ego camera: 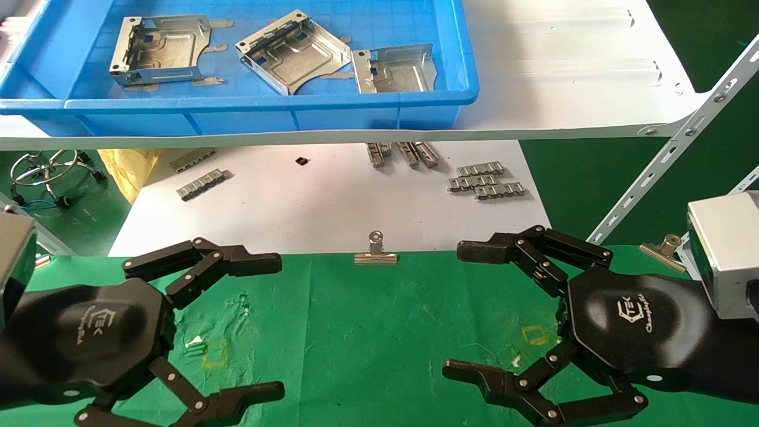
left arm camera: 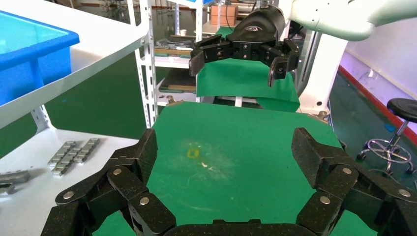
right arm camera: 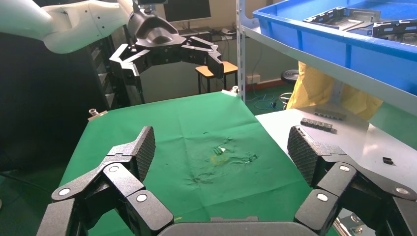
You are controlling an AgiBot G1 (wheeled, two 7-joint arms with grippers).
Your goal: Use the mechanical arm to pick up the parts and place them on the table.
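Three silvery sheet-metal parts lie in the blue bin [ego camera: 237, 107] on the white shelf: one at the left [ego camera: 159, 50], one in the middle [ego camera: 293, 50], one at the right [ego camera: 394, 70]. They also show in the right wrist view [right arm camera: 339, 14]. My left gripper [ego camera: 274, 326] hangs open and empty over the left of the green-cloth table [ego camera: 367, 332]. My right gripper [ego camera: 459, 309] hangs open and empty over its right side. Each wrist view shows its own open fingers over bare cloth, in the left wrist view [left arm camera: 223, 152] and in the right wrist view [right arm camera: 221, 152].
The white shelf board [ego camera: 563, 89] overhangs a lower white board [ego camera: 296, 207] holding small grey ridged strips [ego camera: 486, 181]. A steel binder clip [ego camera: 375, 252] grips the cloth's far edge. A slanted shelf brace [ego camera: 682, 142] stands at the right. Yellow squares [ego camera: 214, 354] mark the cloth.
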